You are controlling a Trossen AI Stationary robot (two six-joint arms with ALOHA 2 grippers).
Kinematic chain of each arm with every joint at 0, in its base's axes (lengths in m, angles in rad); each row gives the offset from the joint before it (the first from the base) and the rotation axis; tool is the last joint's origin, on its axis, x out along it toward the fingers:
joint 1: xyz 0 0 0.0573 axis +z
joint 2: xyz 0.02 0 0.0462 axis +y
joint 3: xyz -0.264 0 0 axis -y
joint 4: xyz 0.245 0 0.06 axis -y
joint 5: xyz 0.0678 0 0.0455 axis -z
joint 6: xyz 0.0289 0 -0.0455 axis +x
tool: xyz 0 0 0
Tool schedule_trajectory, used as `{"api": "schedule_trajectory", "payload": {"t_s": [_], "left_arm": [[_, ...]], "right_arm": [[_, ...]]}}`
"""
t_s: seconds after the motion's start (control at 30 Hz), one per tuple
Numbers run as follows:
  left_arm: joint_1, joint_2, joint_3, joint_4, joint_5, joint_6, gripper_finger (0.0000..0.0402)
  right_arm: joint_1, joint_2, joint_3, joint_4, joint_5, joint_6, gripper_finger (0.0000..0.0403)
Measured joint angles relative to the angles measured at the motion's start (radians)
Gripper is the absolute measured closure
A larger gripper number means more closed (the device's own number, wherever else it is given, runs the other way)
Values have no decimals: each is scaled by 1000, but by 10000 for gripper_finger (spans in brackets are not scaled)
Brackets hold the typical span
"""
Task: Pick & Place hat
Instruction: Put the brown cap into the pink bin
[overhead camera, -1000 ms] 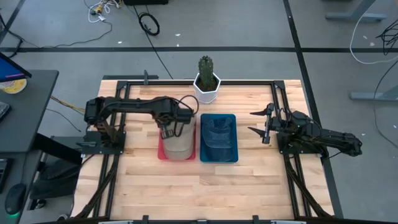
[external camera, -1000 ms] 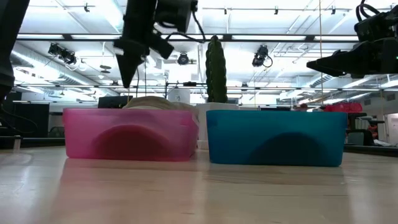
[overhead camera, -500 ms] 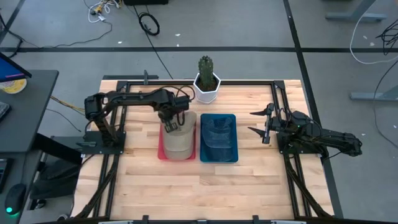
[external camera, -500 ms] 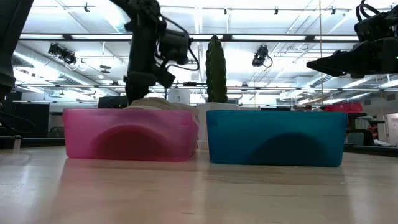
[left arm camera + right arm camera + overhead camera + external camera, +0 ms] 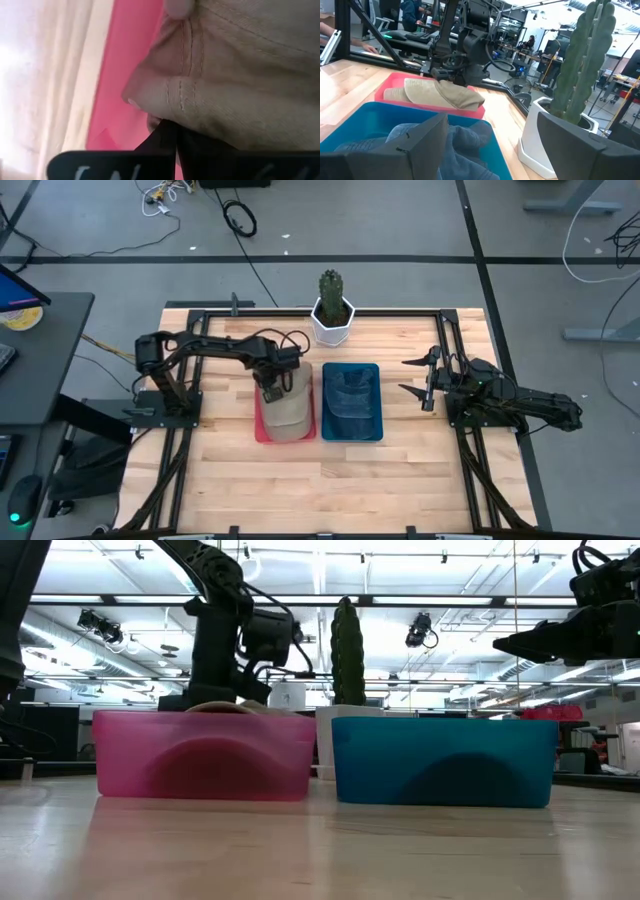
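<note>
L pincer [image 5: 271,390] was clamped on tan hat [image 5: 288,408] at pink bin's [image 5: 260,423] far-left edge. R pincer [image 5: 424,384] hung apart near tabletop's [image 5: 300,480] right side, well clear of blue bin [image 5: 351,402].

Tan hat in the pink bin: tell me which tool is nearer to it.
Left. The left tool is down on the tan hat in the pink bin; the right tool waits past the blue bin.

Pincer [image 5: 172,131] tips together under tan hat [image 5: 235,75] over pink bin [image 5: 127,60].
</note>
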Motion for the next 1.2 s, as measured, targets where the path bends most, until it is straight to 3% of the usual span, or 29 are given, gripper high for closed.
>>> {"api": "schedule_trajectory", "payload": {"t_s": [0.33, 0.63, 0.87, 1.0, 1.2], "left_arm": [[-44, -21, 176, -115, -21, -7, 397], [-86, -22, 356, -95, -147, 7, 397], [-111, -12, 372, 111, -144, 64, 398], [-113, 15, 372, 180, -62, 86, 398], [-109, 86, 372, 161, -67, 74, 398]], "right_arm": [[0, 0, 0, 0, 0, 0, 91], [0, 0, 0, 0, 0, 0, 91], [0, 0, 0, 0, 0, 0, 91], [0, 0, 0, 0, 0, 0, 91], [0, 0, 0, 3, 0, 0, 91]]}}
